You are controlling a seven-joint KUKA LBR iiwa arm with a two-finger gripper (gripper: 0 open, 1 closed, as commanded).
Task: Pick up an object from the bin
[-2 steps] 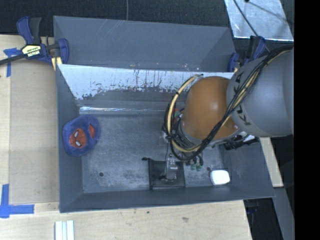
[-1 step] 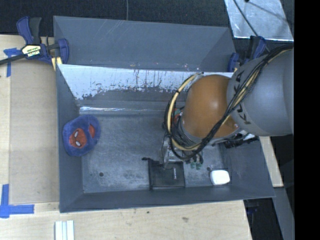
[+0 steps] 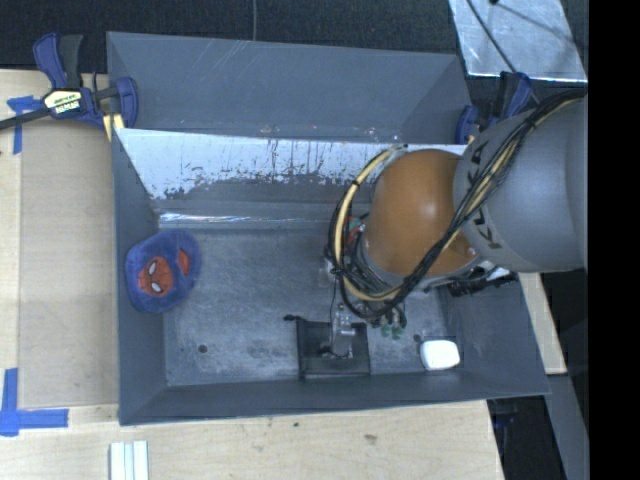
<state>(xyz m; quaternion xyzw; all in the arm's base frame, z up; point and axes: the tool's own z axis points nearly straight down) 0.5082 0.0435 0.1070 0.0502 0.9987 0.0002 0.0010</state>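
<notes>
My gripper (image 3: 343,336) is low near the bin's front wall, right of the middle. It stands directly over a flat black rectangular object (image 3: 322,360) lying on the bin floor and appears to touch its top. A small white rounded block (image 3: 439,354) lies just to the gripper's right, close to the front wall and apart from the gripper.
A blue soft pouch with a red spider-mask face (image 3: 160,270) lies against the left wall, far from the gripper. The arm with its orange cover and cables hangs over the bin's right half and hides the floor beneath it.
</notes>
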